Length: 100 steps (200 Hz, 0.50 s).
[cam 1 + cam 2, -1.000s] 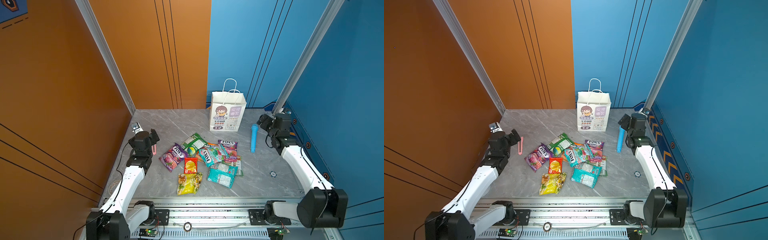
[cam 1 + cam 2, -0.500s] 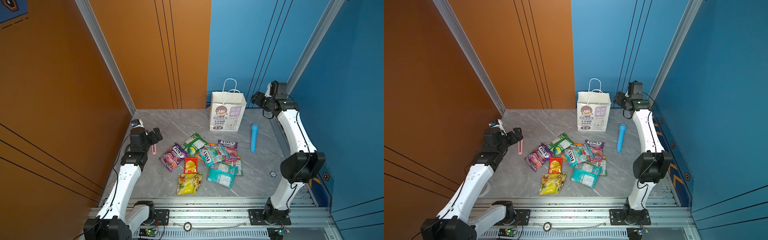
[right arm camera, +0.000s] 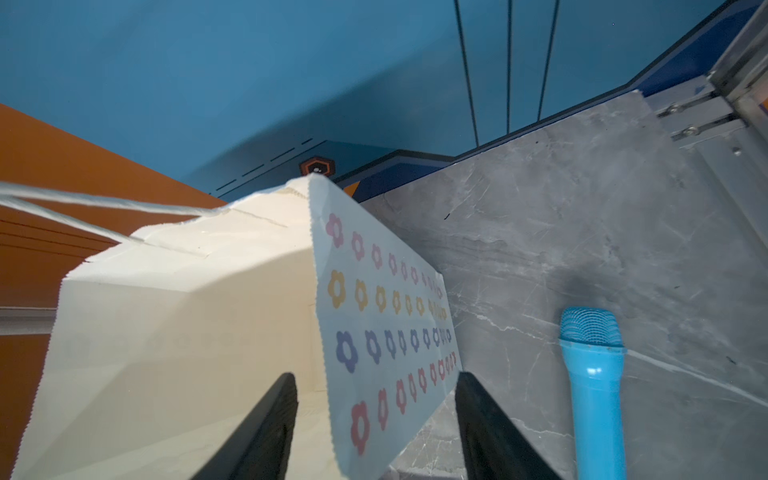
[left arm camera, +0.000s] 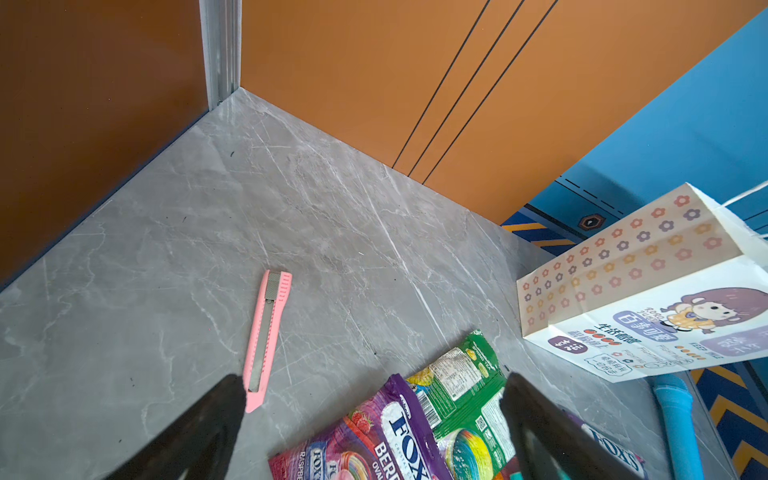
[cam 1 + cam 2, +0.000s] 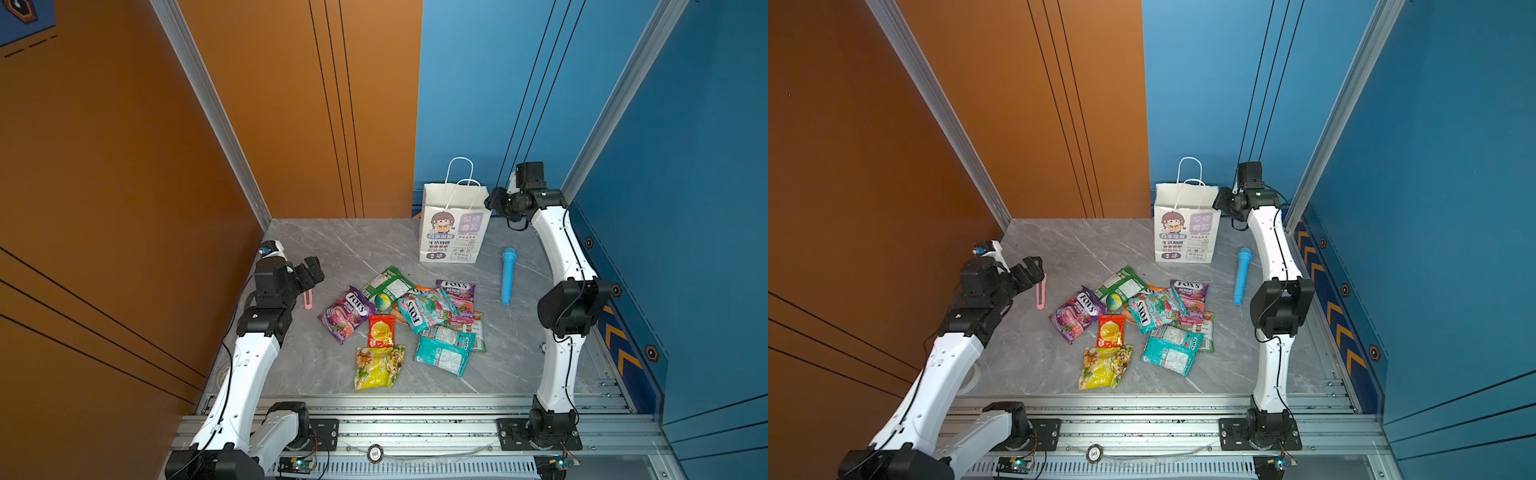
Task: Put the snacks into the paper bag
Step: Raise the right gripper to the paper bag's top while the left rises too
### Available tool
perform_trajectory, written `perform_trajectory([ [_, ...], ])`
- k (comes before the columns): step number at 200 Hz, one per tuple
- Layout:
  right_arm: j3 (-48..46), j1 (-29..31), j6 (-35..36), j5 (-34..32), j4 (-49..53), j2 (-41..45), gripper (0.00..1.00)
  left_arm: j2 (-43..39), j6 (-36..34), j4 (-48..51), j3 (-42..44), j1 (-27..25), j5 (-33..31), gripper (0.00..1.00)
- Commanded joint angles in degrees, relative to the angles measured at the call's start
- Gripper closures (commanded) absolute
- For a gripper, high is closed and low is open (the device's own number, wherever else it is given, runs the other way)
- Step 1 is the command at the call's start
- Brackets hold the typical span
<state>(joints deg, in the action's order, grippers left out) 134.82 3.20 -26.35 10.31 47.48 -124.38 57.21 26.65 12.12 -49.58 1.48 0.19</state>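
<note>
Marble tabletop, left gripper parted, right gripper parted astride paper bag, seen wrist-only.

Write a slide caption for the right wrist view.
Right pincer straddling the flowered side wall of the paper bag; blue microphone alongside.

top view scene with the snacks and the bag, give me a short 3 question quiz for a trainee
1. True or false: the paper bag lies flat on its side.
2. The right gripper is: A) at the bag's rim, jaws apart B) shut, low over the pile C) out of view
3. Fill in: the packet nearest the front rail is ___ in colour.

Key: 1 false, it stands upright. 2 A, the jaws sit either side of the flowered side wall. 3 yellow.
</note>
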Motion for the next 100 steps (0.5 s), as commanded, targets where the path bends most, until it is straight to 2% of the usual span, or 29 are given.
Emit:
perform_trajectory([
  [1, 2.2, 1.05, 1.07, -0.09, 1.82, -0.79, 0.4, -0.69, 0.9, 0.62, -1.22, 0.7, 1.81, 0.02],
  [25, 2.56, 1.7, 1.85, -1.58, 1.81, -1.6, 0.47, -0.79, 1.37, 0.43, -1.39, 0.94, 2.4, 0.02],
  [46, 3.77, 2.36, 2.62, -0.09, 1.8, -2.65, 0.51, -0.65, 2.71, 0.15, -2.02, 1.26, 3.07, 0.02],
  [100, 4.51, 5.36, 4.89, 3.22, 2.01, -4.14, 0.58, 3.05, 8.75, 0.95, -8.0, 2.23, 10.02, 0.01],
])
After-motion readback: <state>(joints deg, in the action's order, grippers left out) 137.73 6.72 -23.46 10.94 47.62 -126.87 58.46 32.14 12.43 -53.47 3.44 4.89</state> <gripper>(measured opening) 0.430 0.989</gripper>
